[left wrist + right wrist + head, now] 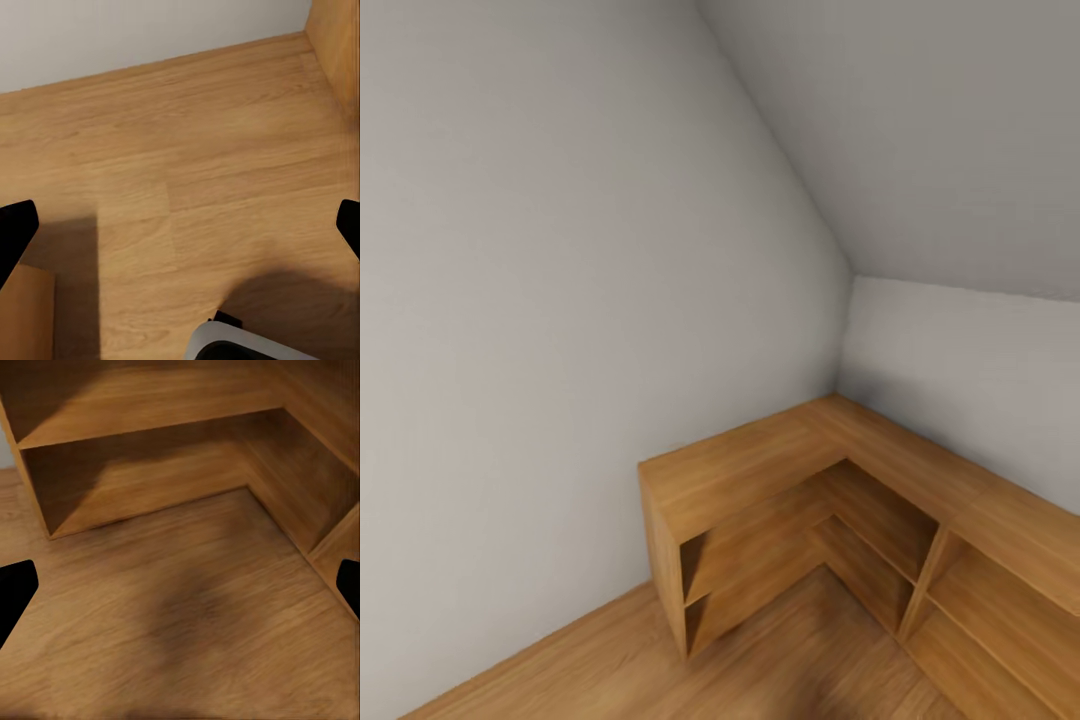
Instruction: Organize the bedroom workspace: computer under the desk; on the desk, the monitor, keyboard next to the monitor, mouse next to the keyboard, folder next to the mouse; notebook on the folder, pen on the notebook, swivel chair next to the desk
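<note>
Corner wooden shelving [840, 520], grey walls [560, 300]

Black fingertips [16, 592] of the right gripper [180, 592], spread wide with nothing between them, hover over a wooden floor [187, 630], with an L-shaped wooden shelf unit [150, 442] just ahead, its open lower compartments shadowed.

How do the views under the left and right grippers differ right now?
Left gripper hangs over bare wooden floor beside a grey wall; right gripper faces the L-shaped wooden shelf unit, looking into its lower compartment. A white rounded part sits below the left gripper, not the right. Both grippers are open and hold nothing.
</note>
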